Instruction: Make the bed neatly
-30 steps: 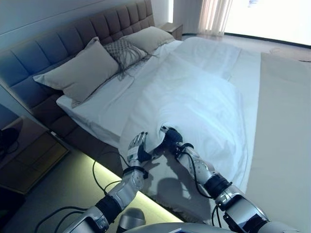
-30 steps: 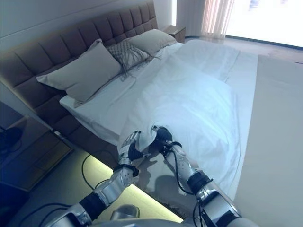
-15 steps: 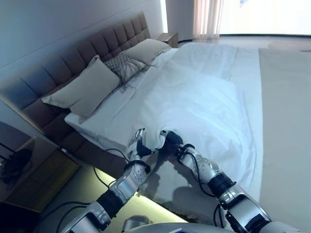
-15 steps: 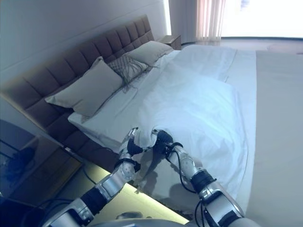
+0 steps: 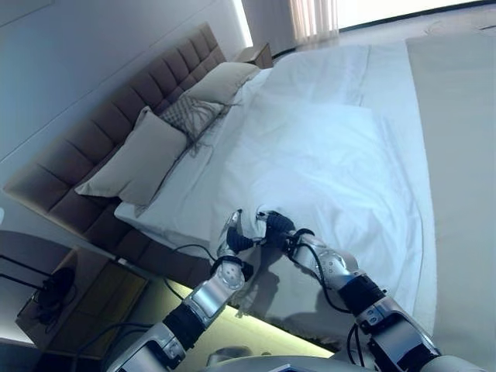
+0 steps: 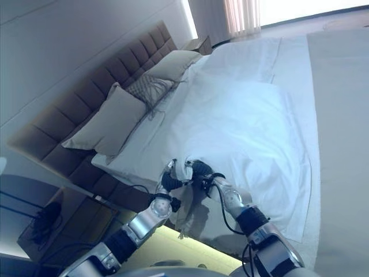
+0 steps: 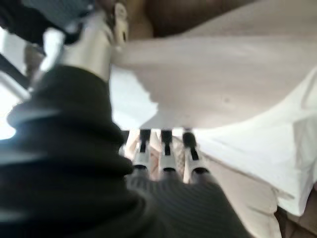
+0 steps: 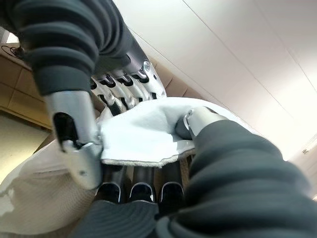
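White duvet [image 5: 325, 163] edge pinched in the right robot hand [image 5: 232, 232] [image 5: 277, 227].

White duvet [image 5: 325, 163], rumpled across bed [image 5: 457, 139]

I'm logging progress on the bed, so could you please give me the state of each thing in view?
Duvet: rumpled, near corner lifted in the right hand.
Left hand: closing on duvet.
Right hand: shut on duvet.
Pillows: leaning against the headboard.
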### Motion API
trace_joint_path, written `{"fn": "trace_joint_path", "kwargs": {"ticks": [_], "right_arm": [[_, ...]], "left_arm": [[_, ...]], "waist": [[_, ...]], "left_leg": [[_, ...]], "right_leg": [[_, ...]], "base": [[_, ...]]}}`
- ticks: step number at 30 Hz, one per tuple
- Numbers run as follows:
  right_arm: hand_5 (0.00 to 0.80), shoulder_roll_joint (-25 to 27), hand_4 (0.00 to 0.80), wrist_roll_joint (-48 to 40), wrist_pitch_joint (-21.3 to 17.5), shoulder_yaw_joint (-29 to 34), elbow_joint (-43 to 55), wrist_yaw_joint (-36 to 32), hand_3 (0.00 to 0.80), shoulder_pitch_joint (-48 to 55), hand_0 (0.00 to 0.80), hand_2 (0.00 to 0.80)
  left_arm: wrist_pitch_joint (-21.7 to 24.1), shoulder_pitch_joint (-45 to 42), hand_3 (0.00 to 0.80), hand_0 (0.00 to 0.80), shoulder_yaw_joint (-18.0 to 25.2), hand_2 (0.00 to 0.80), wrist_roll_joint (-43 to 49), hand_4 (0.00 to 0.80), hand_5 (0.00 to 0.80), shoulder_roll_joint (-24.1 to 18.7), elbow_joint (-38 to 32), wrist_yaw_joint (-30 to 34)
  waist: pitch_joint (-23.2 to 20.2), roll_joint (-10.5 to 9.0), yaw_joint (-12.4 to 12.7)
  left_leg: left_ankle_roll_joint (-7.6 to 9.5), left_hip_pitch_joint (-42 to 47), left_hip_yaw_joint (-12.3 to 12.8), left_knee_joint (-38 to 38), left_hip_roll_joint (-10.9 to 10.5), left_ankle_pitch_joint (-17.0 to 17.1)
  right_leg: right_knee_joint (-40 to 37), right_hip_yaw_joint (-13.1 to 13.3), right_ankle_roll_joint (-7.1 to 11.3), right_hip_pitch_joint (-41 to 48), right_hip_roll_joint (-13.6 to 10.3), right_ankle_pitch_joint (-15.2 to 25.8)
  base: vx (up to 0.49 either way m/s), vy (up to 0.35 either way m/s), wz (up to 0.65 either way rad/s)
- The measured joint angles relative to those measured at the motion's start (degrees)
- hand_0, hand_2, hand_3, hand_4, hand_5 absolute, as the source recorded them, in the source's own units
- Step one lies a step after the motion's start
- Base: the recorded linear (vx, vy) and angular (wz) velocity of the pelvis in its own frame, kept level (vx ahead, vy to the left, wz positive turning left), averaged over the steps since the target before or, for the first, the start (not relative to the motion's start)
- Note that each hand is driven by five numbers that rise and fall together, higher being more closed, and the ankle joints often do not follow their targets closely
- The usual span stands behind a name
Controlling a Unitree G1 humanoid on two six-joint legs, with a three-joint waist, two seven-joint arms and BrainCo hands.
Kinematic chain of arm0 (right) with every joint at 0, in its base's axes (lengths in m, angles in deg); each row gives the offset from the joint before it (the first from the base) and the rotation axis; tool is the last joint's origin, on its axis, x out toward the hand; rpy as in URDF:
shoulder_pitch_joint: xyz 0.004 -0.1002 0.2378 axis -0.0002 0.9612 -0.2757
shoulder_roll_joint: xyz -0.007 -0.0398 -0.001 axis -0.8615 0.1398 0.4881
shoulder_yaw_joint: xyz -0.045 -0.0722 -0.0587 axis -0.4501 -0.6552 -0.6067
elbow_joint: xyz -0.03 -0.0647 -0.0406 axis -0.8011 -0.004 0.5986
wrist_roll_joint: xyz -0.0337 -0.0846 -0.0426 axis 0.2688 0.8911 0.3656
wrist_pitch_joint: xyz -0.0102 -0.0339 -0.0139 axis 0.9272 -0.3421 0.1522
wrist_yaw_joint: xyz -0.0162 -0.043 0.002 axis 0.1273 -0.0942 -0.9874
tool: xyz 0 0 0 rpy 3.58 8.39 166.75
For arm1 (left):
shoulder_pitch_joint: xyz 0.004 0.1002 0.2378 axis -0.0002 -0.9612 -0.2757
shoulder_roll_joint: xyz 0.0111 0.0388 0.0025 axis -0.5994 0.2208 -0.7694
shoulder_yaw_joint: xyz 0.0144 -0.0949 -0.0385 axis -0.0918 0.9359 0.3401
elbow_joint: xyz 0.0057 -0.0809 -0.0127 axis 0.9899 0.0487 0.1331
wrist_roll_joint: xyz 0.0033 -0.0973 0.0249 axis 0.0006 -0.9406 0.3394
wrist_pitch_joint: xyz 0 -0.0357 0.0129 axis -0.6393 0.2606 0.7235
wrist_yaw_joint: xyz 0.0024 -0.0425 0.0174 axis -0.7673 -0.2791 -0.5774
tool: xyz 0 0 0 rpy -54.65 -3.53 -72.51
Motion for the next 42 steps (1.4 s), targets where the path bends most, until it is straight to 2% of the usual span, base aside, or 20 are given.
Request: {"fn": "trace_joint_path", "kwargs": {"ticks": [4, 21, 22, 23, 24, 34, 42], "right_arm": [[0.8, 0.0, 0.8, 1.1, 0.2, 0.6, 0.6, 0.5, 0.8, 0.0, 0.8, 0.8], [0.8, -0.2, 0.8, 1.7, 0.2, 1.1, 1.3, 0.9, 0.8, 0.0, 0.8, 0.8], [0.712, -0.2, 0.712, 1.7, 0.2, 1.1, 1.3, 0.9, 0.712, 0.0, 0.712, 0.712], [0.11, -0.3, 0.11, 1.9, 0.3, 1.1, 1.3, 1.0, 0.11, 0.0, 0.11, 0.11], [0.0, -0.4, 0.0, 2.3, 0.4, 1.0, 1.3, 1.1, 0.0, 0.0, 0.0, 0.0], [0.0, -1.3, 0.0, 0.2, 1.6, -0.4, 2.5, 0.8, 0.0, 4.3, 0.0, 0.0], [0.0, -1.6, 0.0, -1.2, 1.7, -3.0, 4.2, -1.8, 0.0, 6.8, 0.0, 0.0]], "left_arm": [[1.3, -0.2, 0.8, 0.8, -0.1, 0.8, -1.1, 0.8, 0.8, 1.2, 0.2, 0.1], [1.2, -0.4, 0.8, 0.8, -0.1, 0.8, 0.6, 0.8, 0.8, 1.5, 0.2, 0.0], [1.2, -0.4, 0.8, 0.8, -0.1, 0.8, 1.1, 0.8, 0.8, 1.5, 0.2, 0.0], [1.1, -0.5, 0.8, 0.8, -0.1, 0.8, 1.6, 0.8, 0.8, 1.5, 0.2, 0.0], [0.8, -0.5, 0.8, 0.8, -0.1, 0.8, 1.9, 0.8, 0.8, 1.4, 0.3, -0.1], [-1.4, -2.4, 0.8, 0.8, 0.1, 0.8, 6.6, 0.8, 0.8, 0.3, 2.1, -2.7], [-0.5, -2.9, 0.8, 0.8, 2.8, 0.8, 10.6, 0.8, 0.8, -0.3, 6.5, -3.8]], "waist": [[0.1, 1.03, -0.2], [0.1, 0.97, 0.1], [0.1, 0.93, 0.1], [0.1, 0.85, 0.1], [0.1, 0.66, 0.1], [-1.6, -4.47, 0.3], [-2.8, -4.78, 0.2]], "left_leg": [[-0.56, 0.0, 0.0, 0.0, 0.0, 0.4], [-0.63, 1.2, 0.0, 0.0, 0.2, 0.5], [-0.63, 1.2, 0.0, 0.0, 0.2, 0.5], [-0.63, 1.2, 0.0, 0.1, 0.3, 0.5], [-0.63, 1.1, 0.0, 0.1, 0.3, 0.5], [-0.92, 0.9, -0.1, 0.1, 2.0, 0.7], [-0.92, 0.0, -0.1, 0.1, 2.4, 0.7]], "right_leg": [[0.0, 0.2, -0.1, 0.0, 0.0, 0.0], [-0.5, -0.2, -0.03, 1.7, 0.3, -0.1], [-0.5, -0.2, -0.02, 1.8, 0.3, -0.1], [-0.6, -0.3, -0.04, 1.8, 0.4, -0.1], [-0.6, -0.3, -0.09, 1.9, 0.5, -0.2], [-0.9, -1.0, -1.09, 2.0, 2.2, -0.7], [-0.9, -1.4, -1.38, 1.5, 2.7, -0.9]], "base": [[0.005, 0.019, -0.02], [-0.003, -0.01, 0.0], [-0.029, -0.089, 0.03], [-0.032, -0.092, 0.02], [-0.04, -0.114, 0.03], [-0.027, -0.114, 0.0], [-0.028, -0.058, 0.04]]}}
